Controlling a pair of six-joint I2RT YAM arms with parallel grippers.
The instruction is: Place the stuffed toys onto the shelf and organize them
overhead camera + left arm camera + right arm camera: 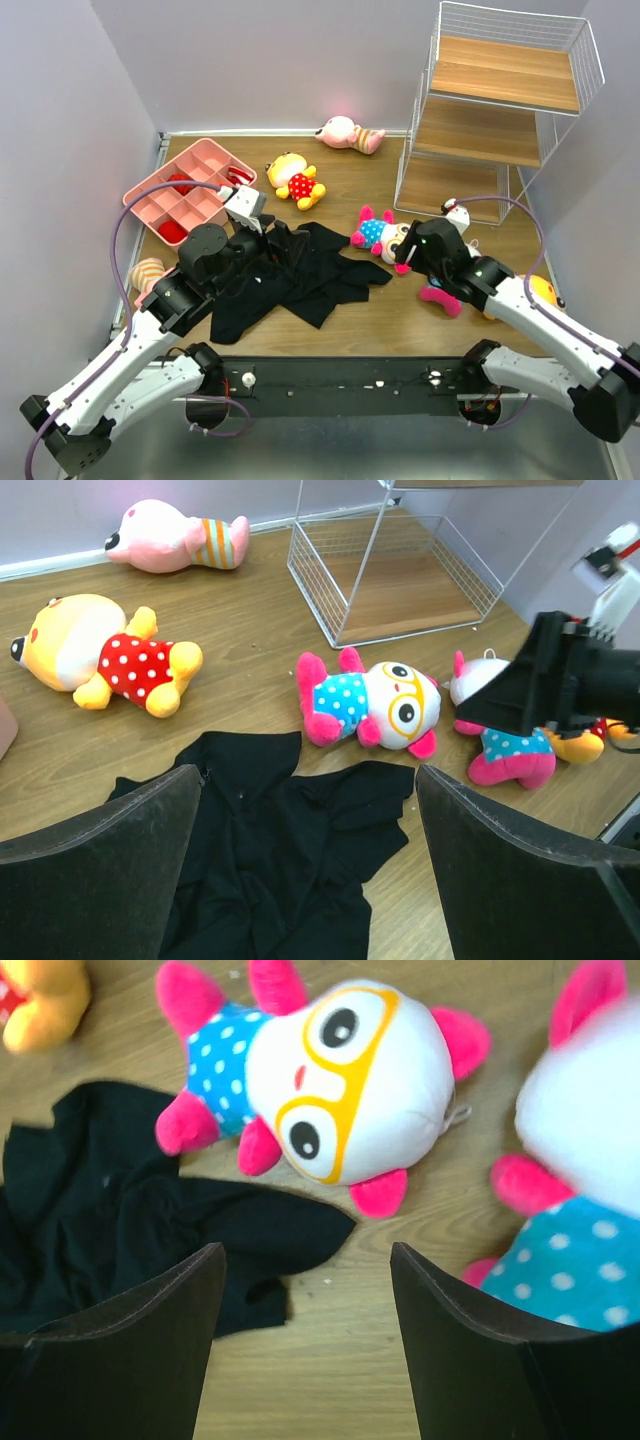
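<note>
The right hand (305, 1270) hung over the bespectacled blue-dotted doll (340, 1080) on the worktop (400, 310), fingers parted, holding nothing, probably lined up to grasp it. The left hand (308, 780), wide open and empty, hovered above the black garment (280, 860). The shelf (505, 70) stood far right.

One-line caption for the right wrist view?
Open right gripper facing a blue-dotted doll in yellow glasses, black cloth beside it.
</note>
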